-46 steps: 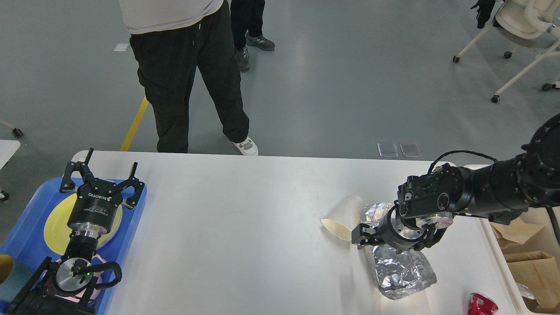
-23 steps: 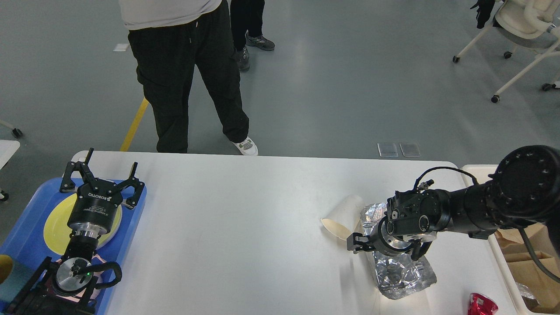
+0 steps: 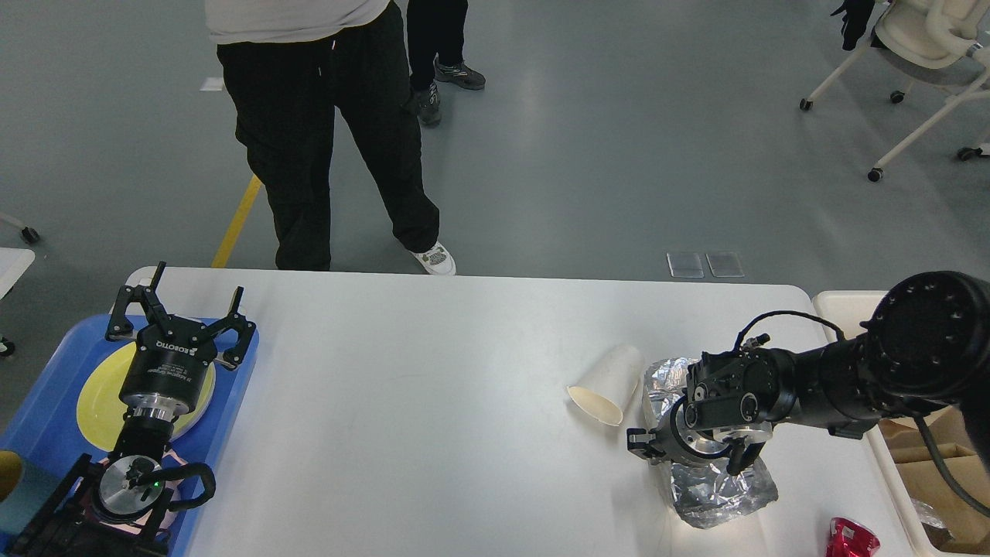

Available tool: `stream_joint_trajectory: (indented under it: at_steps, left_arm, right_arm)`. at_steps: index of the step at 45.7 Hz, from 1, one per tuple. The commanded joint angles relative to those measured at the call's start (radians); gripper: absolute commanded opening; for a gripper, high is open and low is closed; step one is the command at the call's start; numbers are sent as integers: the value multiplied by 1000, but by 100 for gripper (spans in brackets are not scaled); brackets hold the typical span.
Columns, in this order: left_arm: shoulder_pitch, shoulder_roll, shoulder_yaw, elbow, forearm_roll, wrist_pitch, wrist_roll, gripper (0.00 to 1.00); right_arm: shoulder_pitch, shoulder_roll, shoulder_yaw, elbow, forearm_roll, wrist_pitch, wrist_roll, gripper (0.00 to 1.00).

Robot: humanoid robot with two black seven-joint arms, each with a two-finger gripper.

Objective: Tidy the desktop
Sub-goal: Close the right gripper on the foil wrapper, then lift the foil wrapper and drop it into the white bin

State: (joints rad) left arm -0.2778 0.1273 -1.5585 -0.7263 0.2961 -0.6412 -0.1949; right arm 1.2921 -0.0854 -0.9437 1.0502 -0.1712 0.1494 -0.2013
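Note:
The white desktop point(image 3: 433, 402) fills the lower view. A crumpled silver foil bag point(image 3: 719, 491) lies at its right front. A white paper cup point(image 3: 607, 383) lies on its side just left of the foil. My right gripper point(image 3: 687, 455) points down onto the upper part of the foil, its fingers closing on it, and hides the middle of the foil. My left gripper point(image 3: 182, 321) is open and empty above the blue tray point(image 3: 46, 418) at the left edge.
A yellow plate point(image 3: 97, 394) lies on the blue tray. A red crumpled wrapper point(image 3: 851, 538) lies at the front right corner. A cream bin point(image 3: 843, 305) holding brown paper point(image 3: 936, 472) stands right of the table. A person point(image 3: 325, 131) stands behind the far edge.
My right gripper has come down and slightly right onto the foil bag, and the foil has shifted a little. The left arm has not moved. The person has shifted.

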Motion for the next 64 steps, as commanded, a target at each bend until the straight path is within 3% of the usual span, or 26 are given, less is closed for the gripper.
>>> stream_joint_trajectory:
  at_steps: [1,28,33,48,56,59,64]
  left_arm:
    - [0,0,0,-1,0,0,-1,96]
    - [0,0,0,1,0,0,-1,96]
    - [0,0,0,-1,0,0,0,96]
    - [0,-2,0,-1,0,0,0,96]
    - [0,0,0,1,0,0,0,96]
    - [0,0,0,1,0,0,-1,96]
    - [0,0,0,1,0,0,-1,96]
  right_arm:
    - [-2,1,2,2,-1,-39,-1,0]
    - [18,-5,6,14,4,-45,0,0]
    - [113,-51,-6,108,28,-31,-1,0]
    - [619,-174,-178,335,170,360,-1,0]
    - [932,-226,-291,505,191,476,-1,0]
    - [974,-244,-303,514,193,545,-1,0]
    - [972,-249,-331,514,196,541,-1,0]
